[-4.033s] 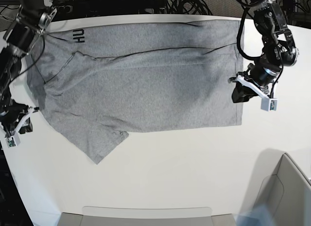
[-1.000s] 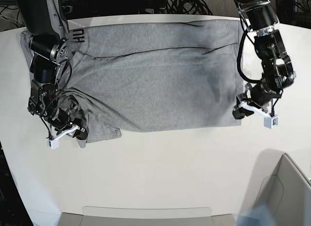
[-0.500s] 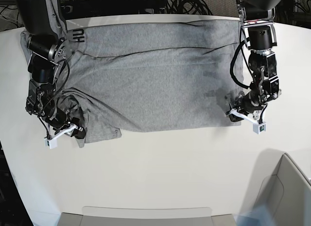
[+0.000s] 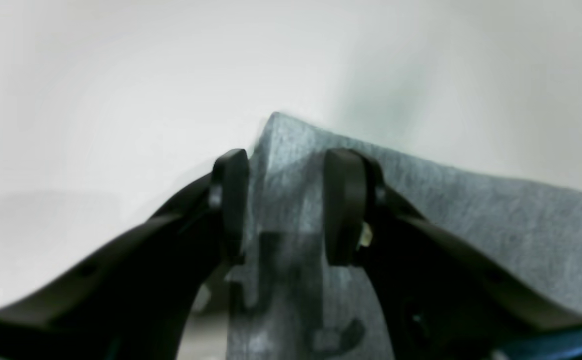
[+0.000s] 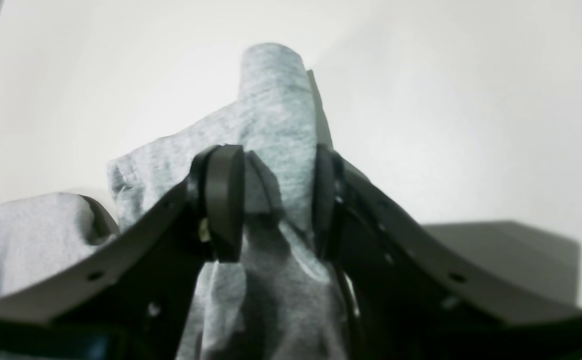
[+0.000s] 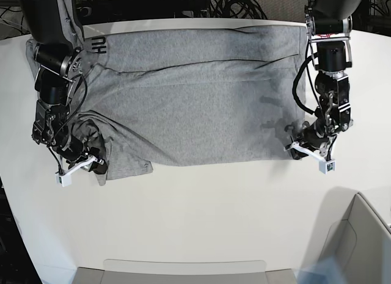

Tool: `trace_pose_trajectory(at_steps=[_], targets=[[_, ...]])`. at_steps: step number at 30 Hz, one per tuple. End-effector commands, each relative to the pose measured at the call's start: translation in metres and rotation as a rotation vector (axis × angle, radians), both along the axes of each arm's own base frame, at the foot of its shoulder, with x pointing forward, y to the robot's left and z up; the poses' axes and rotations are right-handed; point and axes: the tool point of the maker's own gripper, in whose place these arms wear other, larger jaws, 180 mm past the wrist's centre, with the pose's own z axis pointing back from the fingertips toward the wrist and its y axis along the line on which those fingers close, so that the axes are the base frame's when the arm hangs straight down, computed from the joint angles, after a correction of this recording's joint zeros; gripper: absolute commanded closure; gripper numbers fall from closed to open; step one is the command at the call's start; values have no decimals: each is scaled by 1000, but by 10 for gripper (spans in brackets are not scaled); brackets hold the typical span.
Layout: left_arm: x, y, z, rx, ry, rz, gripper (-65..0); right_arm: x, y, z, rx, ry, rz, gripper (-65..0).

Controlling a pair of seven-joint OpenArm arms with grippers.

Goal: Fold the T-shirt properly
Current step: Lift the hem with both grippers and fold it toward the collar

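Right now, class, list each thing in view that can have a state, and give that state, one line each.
Heather-grey cotton T-shirt: spread mostly flat on the white table, one long fold across it, near sleeve bunched.
Left end effector: part open around the T-shirt's hem corner, cloth between its black fingers.
Right end effector: part open around the bunched sleeve.

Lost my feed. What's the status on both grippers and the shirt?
Left gripper jaws around the shirt hem corner. Right gripper jaws around bunched sleeve cloth. Shirt flat on table. Nothing in the way.
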Motion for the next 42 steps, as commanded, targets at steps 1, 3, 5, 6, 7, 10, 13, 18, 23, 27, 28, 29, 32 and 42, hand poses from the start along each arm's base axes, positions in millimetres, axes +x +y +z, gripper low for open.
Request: trace_pose_trajectory(at_steps=[1,3,5,6,7,10,13,18,23,27,28,29,32,42], targets=[[-3,-4,-3,0,38,-24,-254,-1,-8,0,-46,37,14,-223],[-4,-7,-5,5,45,-34,-207,0,-8,0,-48,37,16,-212],[-5,-7,-6,2,49,-33,-114,0,-6,-1,-79,45,41,-163],[-7,-7,-8,1,56,-32,-60,-1,-5,-2,-101,53,60,-131],[-9,-6,-12,-2,69,-28,-7,-2,-3,-4,-124,62,78,-89],[-17,-4,-24,-16,100,-23,0,2,-1,-2,-143,60,94,0],[-15,-17,-20,-37,70,-114,0,3,-2,0,-146,55,95,0],[-12,-20,-11,-57,24,-190,0,20,-13,27,-186,-14,89,0],[2,-2,20,-62,-75,-140,0,40,-16,60,-237,-100,100,0],[5,0,27,-52,-93,-143,0,52,-7,74,-285,-123,154,0],[5,1,27,-51,-94,-141,0,56,-6,80,-289,-134,158,0],[5,1,28,-50,-96,-141,0,59,-4,84,-290,-147,160,0],[6,1,29,-52,-98,-141,0,72,-1,102,-284,-218,144,0],[11,-9,71,17,-170,-219,0,87,-3,130,-291,-279,133,0]])
